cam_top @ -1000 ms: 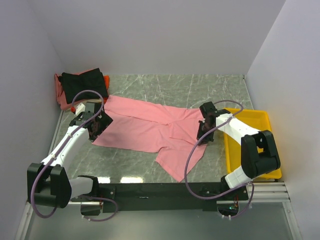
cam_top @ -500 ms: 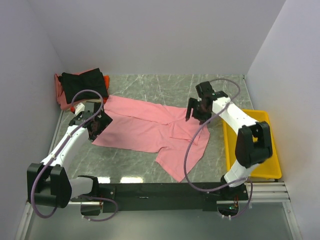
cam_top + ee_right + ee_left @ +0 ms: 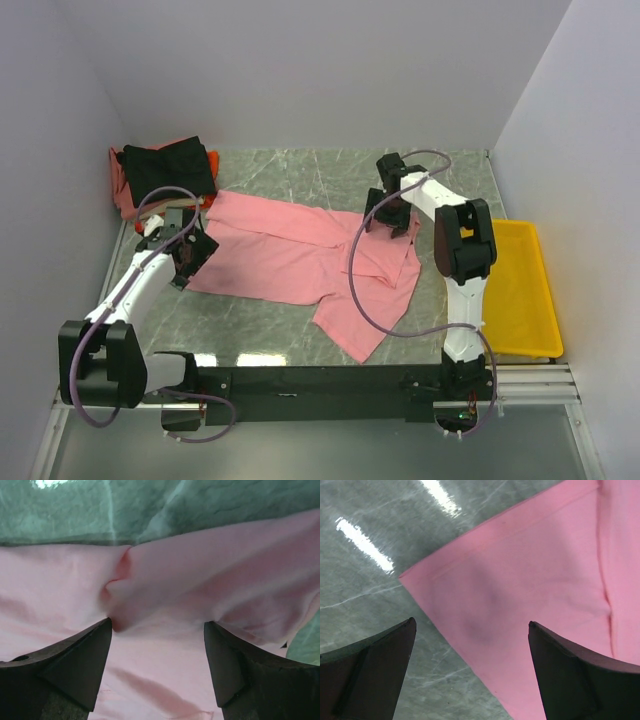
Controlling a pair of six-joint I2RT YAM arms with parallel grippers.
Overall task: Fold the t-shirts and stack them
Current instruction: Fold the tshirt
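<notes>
Spread and empty: left gripper (image 3: pixel 190 260) hovering, right gripper (image 3: pixel 389 216) down at the cloth | salmon-pink shirt (image 3: pixel 290 255) lies unfolded | folded stack (image 3: pixel 165 168) at ten o'clock.

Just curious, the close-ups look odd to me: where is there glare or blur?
Left wrist view: white glare streaks on the glossy green marbled tabletop, a shadow patch on the salmon-pink cloth t-shirt. Right wrist view: the shirt looks soft and blurred. Top view: sharp, evenly lit.
</notes>
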